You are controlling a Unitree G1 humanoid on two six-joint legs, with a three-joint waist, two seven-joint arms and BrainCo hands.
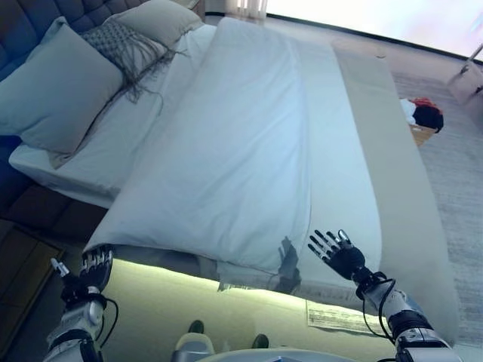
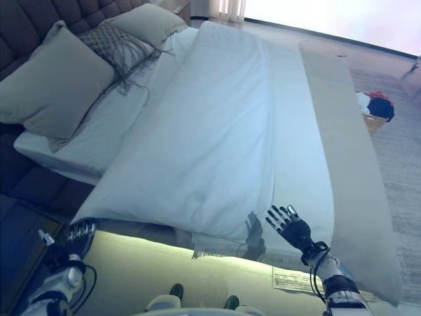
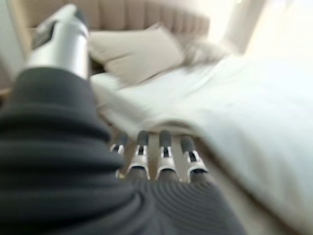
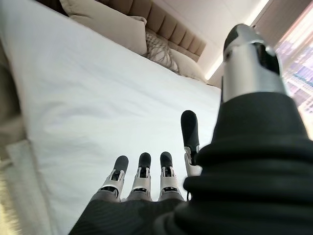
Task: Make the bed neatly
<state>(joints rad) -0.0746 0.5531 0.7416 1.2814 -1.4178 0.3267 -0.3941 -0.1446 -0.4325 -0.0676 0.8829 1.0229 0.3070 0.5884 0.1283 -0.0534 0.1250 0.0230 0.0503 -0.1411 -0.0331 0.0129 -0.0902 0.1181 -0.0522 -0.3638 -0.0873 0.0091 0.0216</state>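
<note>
The right hand (image 1: 341, 255) is hovering just off the near edge of the bed (image 1: 407, 188), its fingers (image 4: 142, 172) spread straight and holding nothing. The left hand (image 1: 93, 268) is hanging low by the near corner of the white duvet (image 1: 234, 143), just below its hem; its fingers (image 3: 164, 154) are reaching out roughly straight beneath the hem, and the left wrist view is too blurred to tell whether they are touching it. The duvet is lying crosswise over the middle of the mattress, smooth on top, with its near edge hanging unevenly over the side. A band of white sheet (image 1: 339, 151) is showing beside it on the right, and a beige cover (image 1: 392, 151) is running along the far right side. Farther up, on the left, a large grey pillow (image 1: 56, 90) is leaning against the dark tufted headboard (image 1: 45, 15), with a fringed patterned cushion (image 1: 124, 45) and a beige pillow (image 1: 155, 19) behind it. On the grey floor to the right, a basket (image 1: 423, 124) is holding dark and red items.
</note>
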